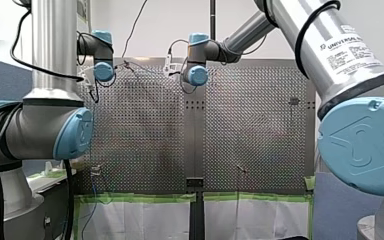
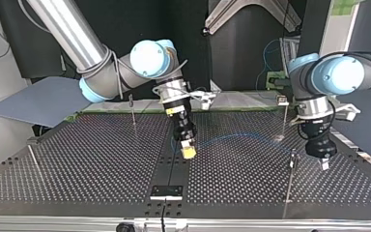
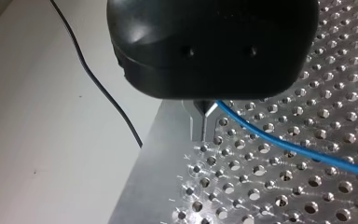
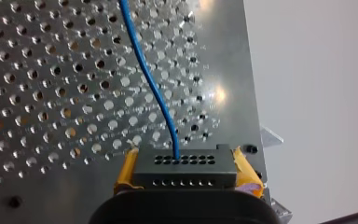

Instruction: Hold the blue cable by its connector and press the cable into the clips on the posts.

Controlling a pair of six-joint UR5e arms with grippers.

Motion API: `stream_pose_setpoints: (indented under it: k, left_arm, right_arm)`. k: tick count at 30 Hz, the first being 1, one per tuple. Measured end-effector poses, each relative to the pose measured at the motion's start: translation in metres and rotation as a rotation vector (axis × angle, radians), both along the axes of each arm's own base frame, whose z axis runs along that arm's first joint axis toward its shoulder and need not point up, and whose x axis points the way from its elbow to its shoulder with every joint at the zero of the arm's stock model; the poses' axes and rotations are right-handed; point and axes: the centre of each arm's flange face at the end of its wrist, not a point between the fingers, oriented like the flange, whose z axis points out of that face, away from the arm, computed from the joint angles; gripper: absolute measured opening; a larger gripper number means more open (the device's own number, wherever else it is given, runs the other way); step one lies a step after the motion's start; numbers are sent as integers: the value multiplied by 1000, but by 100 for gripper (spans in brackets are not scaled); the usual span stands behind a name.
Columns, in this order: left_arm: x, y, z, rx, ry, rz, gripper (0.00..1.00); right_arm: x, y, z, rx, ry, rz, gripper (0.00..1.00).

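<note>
My right gripper (image 4: 187, 164) has its yellow pads (image 4: 127, 167) shut on a black connector block (image 4: 186, 176). The blue cable (image 4: 150, 79) leaves the block's face and runs ahead over the perforated plate. In the top view this gripper (image 2: 188, 151) hangs low near the table's middle seam, and the cable (image 2: 232, 136) arcs faintly toward the view's right. My left gripper (image 3: 205, 111), black with metal fingertips, is shut on the blue cable (image 3: 284, 142) near the plate's edge. In the top view it (image 2: 323, 162) stands at the right, beside a thin post (image 2: 290, 181).
Thin upright posts stand on the table: one at the back right (image 2: 285, 118), one at the back left (image 2: 133, 113), one at the far left (image 2: 35, 162). A black bracket (image 2: 166, 192) sits on the middle seam near the front edge. A black wire (image 3: 102, 88) hangs off the table's side.
</note>
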Motion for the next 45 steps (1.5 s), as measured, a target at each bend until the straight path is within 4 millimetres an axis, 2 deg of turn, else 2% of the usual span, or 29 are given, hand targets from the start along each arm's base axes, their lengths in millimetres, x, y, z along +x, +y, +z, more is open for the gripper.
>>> stream_pose_setpoints:
  k: [11,15,26,34,35,36,38,45]
  left_arm:
    - [34,0,-5,-30,21,-14,2]
    - [47,6,-7,-36,22,-10,2]
    - [78,16,5,-41,3,-7,2]
    - [81,16,16,-26,8,7,2]
    - [81,15,15,-25,11,8,10]
    - [81,15,15,-24,13,9,10]
    - [80,15,14,-23,21,11,22]
    - [74,15,9,-16,77,41,22]
  right_arm:
    - [-19,-31,-2,-2,-5,-45,0]
    - [-25,-44,-2,-7,-6,-55,0]
    - [-26,-79,-1,-29,-14,-48,0]
    - [-29,-99,19,-64,-45,-35,0]
    - [-30,-101,20,-66,-45,-33,0]
    - [-30,-102,20,-67,-44,-31,0]
    - [-31,-103,21,-68,-44,-28,0]
    - [-31,-105,18,-65,-39,-22,0]
